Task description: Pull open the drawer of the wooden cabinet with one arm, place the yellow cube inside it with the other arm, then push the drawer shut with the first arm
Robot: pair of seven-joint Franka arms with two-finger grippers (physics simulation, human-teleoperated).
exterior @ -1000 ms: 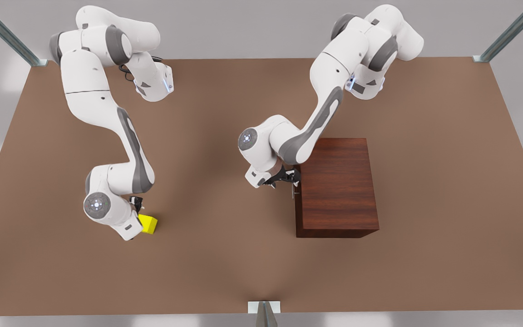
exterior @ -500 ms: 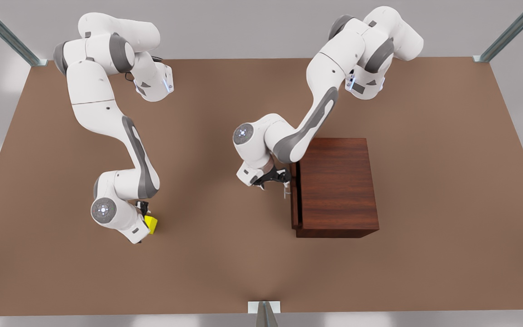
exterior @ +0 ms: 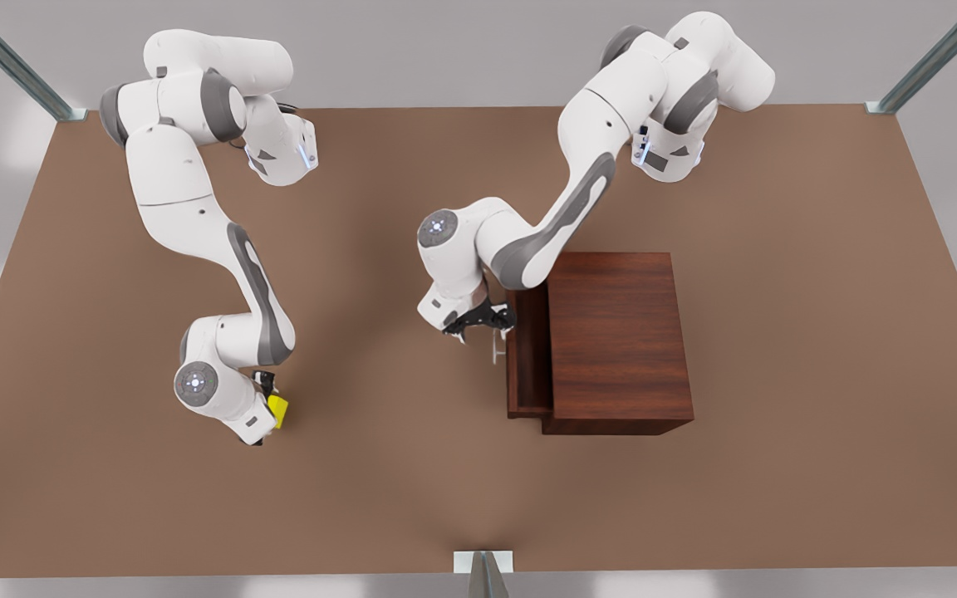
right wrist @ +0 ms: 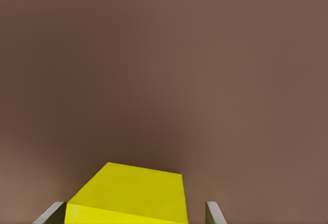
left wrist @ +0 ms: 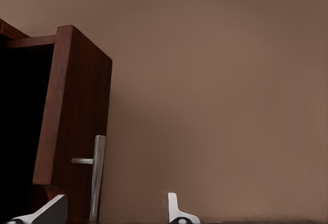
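Brown wood slides out a little more: the drawer (exterior: pixel 528 353) of the wooden cabinet (exterior: pixel 618 340) now sticks out farther toward the front view's left than it did a moment ago, when it was only open a crack. Our left tool (exterior: pixel 478 320) sits at the silver handle (exterior: pixel 496 349), with its fingers on either side of the bar in the left wrist view (left wrist: pixel 96 175) — not squeezed tight, more hooked around it — and it has been drawing the drawer along as the arm backs away. We think the drawer is partly open but not yet wide enough for an easy drop, so more pulling is likely needed. Over on the front view's left, well apart from the cabinet, our right tool (exterior: pixel 267 399) is down at the yellow cube (exterior: pixel 278 410) on the worktop (exterior: pixel 395 465). In the right wrist view the cube (right wrist: pixel 128 196) sits between the two fingers with small gaps showing, so the tool looks spread around it, not pinching yet. That arm has moved closer over the cube — it seems ready to close and lift.
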